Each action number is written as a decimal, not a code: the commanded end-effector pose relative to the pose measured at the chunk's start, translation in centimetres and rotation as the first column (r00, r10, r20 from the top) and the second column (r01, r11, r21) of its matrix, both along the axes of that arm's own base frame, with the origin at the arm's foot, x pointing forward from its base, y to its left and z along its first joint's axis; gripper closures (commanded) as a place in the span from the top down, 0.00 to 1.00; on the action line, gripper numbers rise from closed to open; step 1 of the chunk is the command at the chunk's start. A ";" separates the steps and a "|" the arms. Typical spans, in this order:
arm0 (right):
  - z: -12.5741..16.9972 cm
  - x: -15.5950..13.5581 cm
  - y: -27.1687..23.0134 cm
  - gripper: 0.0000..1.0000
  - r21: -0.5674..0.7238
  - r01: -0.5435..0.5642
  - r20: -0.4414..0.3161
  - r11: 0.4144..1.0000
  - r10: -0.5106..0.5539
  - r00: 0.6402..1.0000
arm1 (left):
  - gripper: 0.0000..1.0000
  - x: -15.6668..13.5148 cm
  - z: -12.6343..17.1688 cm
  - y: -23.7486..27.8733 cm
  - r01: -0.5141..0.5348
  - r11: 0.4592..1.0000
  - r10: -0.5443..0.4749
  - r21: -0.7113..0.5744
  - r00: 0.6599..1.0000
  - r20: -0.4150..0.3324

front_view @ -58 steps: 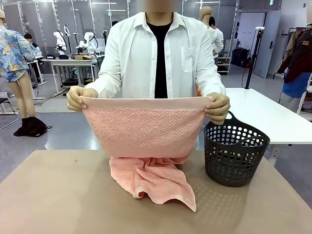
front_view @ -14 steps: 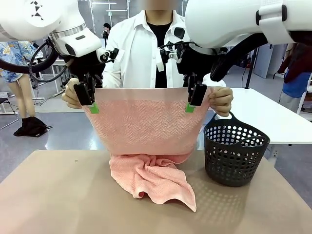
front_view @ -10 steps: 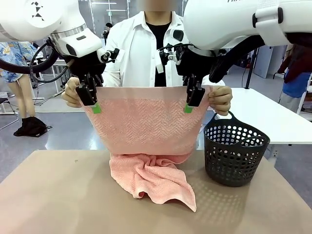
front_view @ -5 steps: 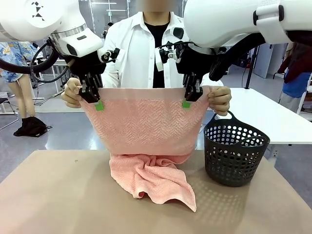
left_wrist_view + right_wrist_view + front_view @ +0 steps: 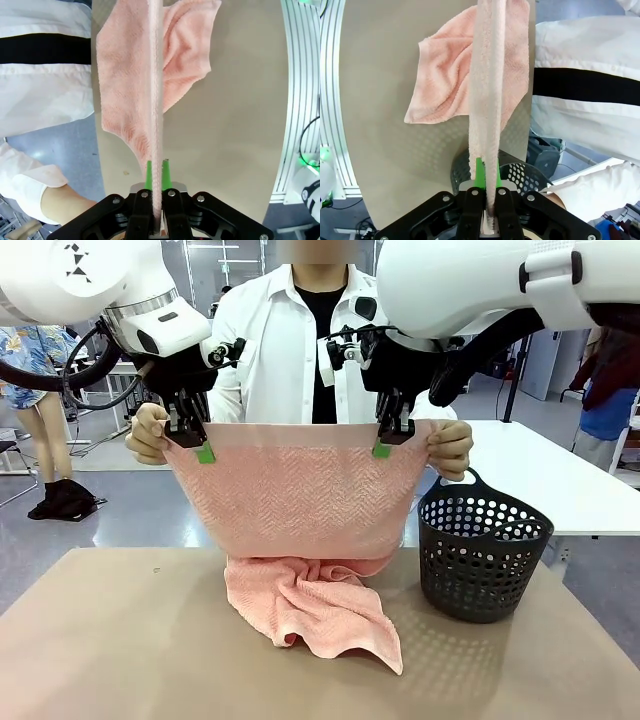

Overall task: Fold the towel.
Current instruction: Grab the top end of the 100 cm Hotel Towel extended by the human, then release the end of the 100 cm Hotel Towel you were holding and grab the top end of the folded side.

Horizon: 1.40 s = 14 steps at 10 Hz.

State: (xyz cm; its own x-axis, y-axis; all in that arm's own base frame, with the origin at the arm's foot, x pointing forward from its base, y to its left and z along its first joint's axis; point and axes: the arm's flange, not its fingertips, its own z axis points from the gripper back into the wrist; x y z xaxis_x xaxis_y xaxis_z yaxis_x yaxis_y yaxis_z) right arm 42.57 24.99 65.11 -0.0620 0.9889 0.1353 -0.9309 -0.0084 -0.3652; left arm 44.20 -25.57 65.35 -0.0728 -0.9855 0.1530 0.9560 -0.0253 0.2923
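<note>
The left end effector [image 5: 156, 172] is clamped on the top hem of the towel [image 5: 130, 100], green pads pressed to either face of the cloth with the edge running straight out between them. The right end effector [image 5: 487, 170] is clamped the same way on the same hem, the towel [image 5: 487, 90] passing between its two fingers.

In the front view the left end effector [image 5: 200, 448] and the right end effector [image 5: 383, 443] hold the upper edge level, each just inside a top corner. Directly outboard of each one, a hand of the person pinches that corner: one hand [image 5: 148, 433] beside the left end effector, the other hand [image 5: 450, 447] beside the right.

Below the end effectors the towel [image 5: 300, 500] hangs as a flat sheet, plain band at the top and herringbone weave beneath. Its lower part lies bunched on the tan surface [image 5: 120, 640], spilling toward the robot's side.

Below and outboard of the right end effector a dark perforated basket [image 5: 480, 555] stands on the surface, near the hanging cloth. Beyond the hem stands the person in a white shirt [image 5: 270, 350].
</note>
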 end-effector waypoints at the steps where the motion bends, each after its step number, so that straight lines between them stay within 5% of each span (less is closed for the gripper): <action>1: 0.0 0.0 -0.1 0.00 -0.012 0.049 -0.009 0.999 -0.049 0.999 | 0.00 -0.3 -0.6 0.2 -0.039 0.999 0.039 0.013 0.999 0.034; 14: 0.0 0.0 0.0 0.00 0.000 0.000 0.000 1.000 0.000 1.000 | 0.00 0.0 0.0 0.0 -0.002 1.000 0.002 -0.001 1.000 0.000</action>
State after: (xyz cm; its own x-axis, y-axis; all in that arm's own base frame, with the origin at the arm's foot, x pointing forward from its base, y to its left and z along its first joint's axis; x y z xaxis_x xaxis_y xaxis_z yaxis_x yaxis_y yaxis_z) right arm 42.52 25.04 65.07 -0.0587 0.9890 0.1361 -0.9321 -0.0055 -0.3622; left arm 44.16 -25.65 65.15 -0.0737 -0.9857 0.1515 0.9553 -0.0262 0.2943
